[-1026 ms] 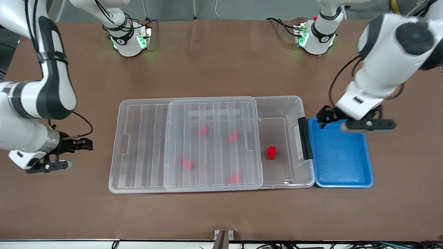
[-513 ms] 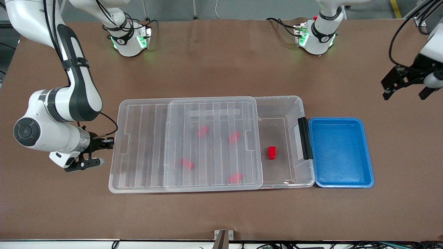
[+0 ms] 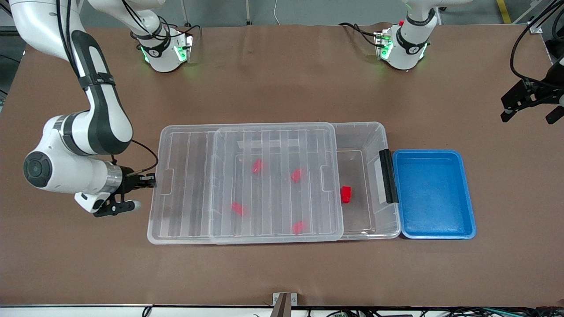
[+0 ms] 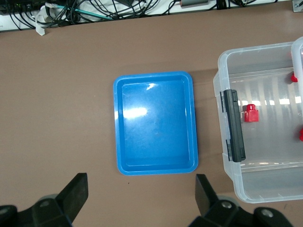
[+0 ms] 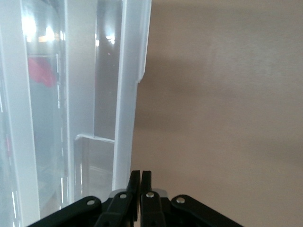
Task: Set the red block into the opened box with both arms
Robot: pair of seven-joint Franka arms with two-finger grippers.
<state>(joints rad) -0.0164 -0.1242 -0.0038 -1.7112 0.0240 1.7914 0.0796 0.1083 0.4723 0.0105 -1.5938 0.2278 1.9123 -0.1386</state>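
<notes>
The box (image 3: 361, 136) is a large shallow tub of clear plastic with rounded corners, lying lengthwise on the matte brown table (image 3: 282, 88), a black latch (image 3: 388, 175) on its short end toward the left arm's end. Its ribbed translucent lid (image 3: 273, 185) sits slid partway off toward the right arm's end, leaving a strip of the box uncovered by the latch. In that uncovered strip, on the box floor, lies 1 red block (image 3: 346, 194), a glossy squarish piece with a narrower stub; 4 more show blurred pink-red through the lid. Just beside the latch end stands a smooth blue tray (image 3: 434, 229) with a raised rim. The right gripper (image 3: 147, 181) has its fingers pressed together at the lid's overhanging end. The left gripper (image 3: 528, 108) hangs with fingers spread wide, holding nothing, over bare table past the tray.
</notes>
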